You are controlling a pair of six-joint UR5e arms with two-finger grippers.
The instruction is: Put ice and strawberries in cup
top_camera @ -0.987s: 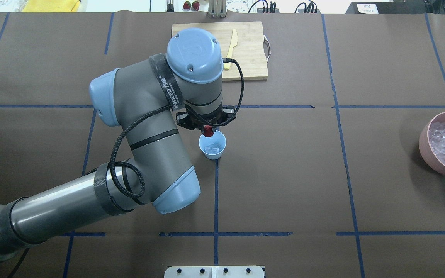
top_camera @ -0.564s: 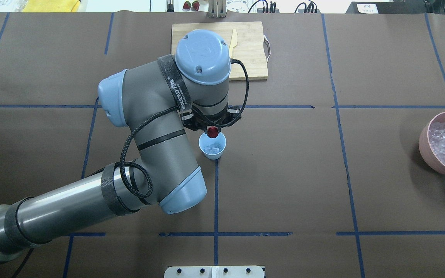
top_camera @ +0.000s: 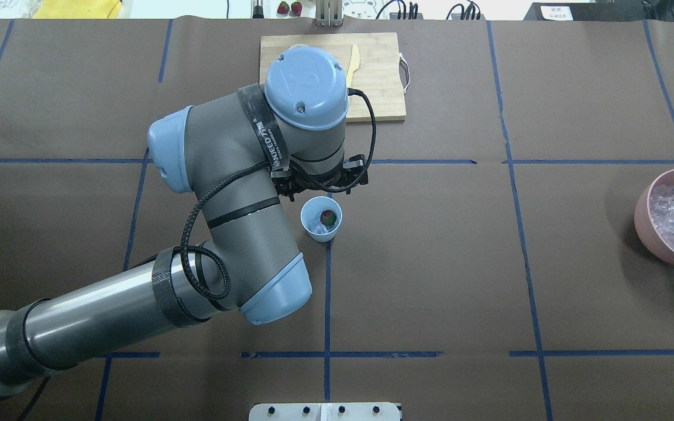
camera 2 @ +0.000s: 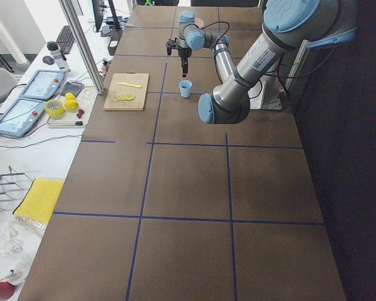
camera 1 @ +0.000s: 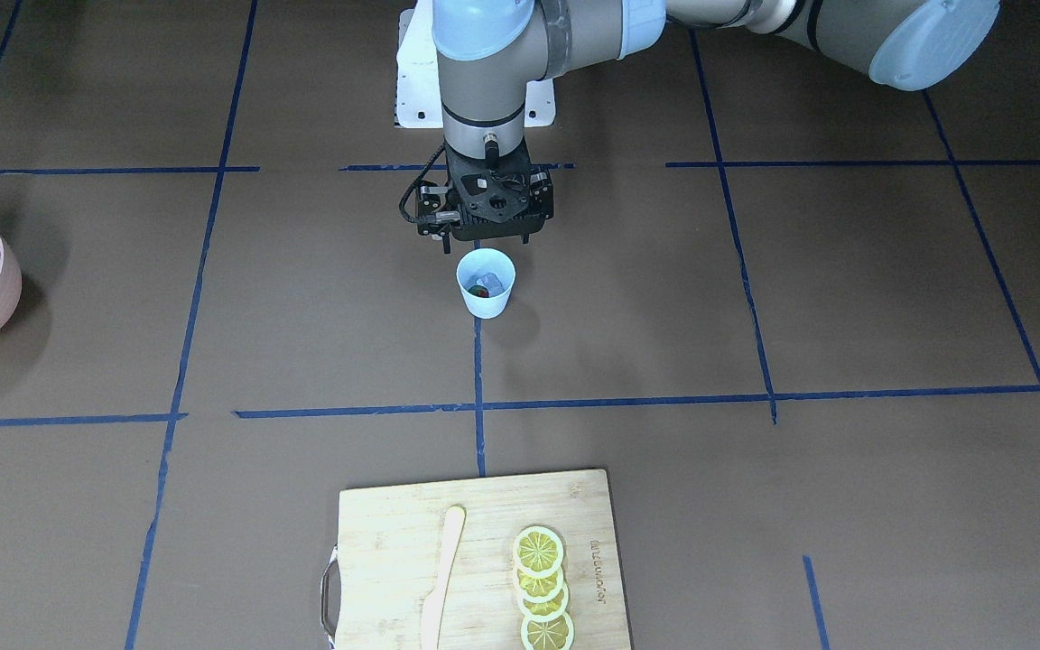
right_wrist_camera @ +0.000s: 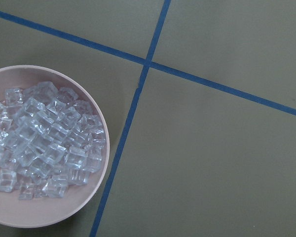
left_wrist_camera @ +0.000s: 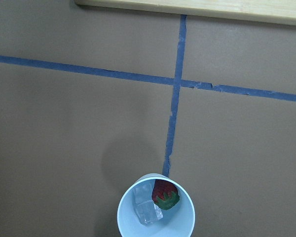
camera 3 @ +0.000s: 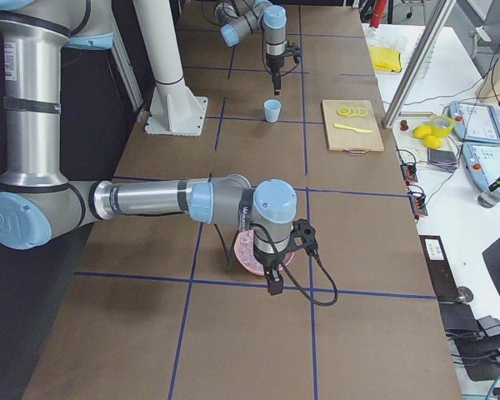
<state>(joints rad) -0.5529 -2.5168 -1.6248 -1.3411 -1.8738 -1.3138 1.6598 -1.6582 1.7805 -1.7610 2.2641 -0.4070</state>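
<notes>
The pale blue cup (camera 1: pixel 486 287) stands on the brown table near its middle; it also shows in the overhead view (top_camera: pixel 321 229) and the left wrist view (left_wrist_camera: pixel 156 224). Inside it lie the red strawberry (left_wrist_camera: pixel 165 194) with its green top and a few clear ice cubes (left_wrist_camera: pixel 147 211). My left gripper (camera 1: pixel 484 242) hangs just above the cup's robot-side rim, open and empty. My right gripper (camera 3: pixel 274 287) hovers beside the pink bowl (right_wrist_camera: pixel 104 136) of ice (right_wrist_camera: pixel 44 140); I cannot tell whether it is open or shut.
A wooden cutting board (camera 1: pixel 385 542) with lemon slices (camera 1: pixel 540 578) and a yellow knife (camera 1: pixel 439 578) lies at the table's far edge. The pink bowl (top_camera: pixel 642 213) stands at the robot's right end. Blue tape lines cross the table.
The strawberry left my left gripper and now lies in the cup on the ice. The left gripper opened; the arm hardly moved since the previous frame.
</notes>
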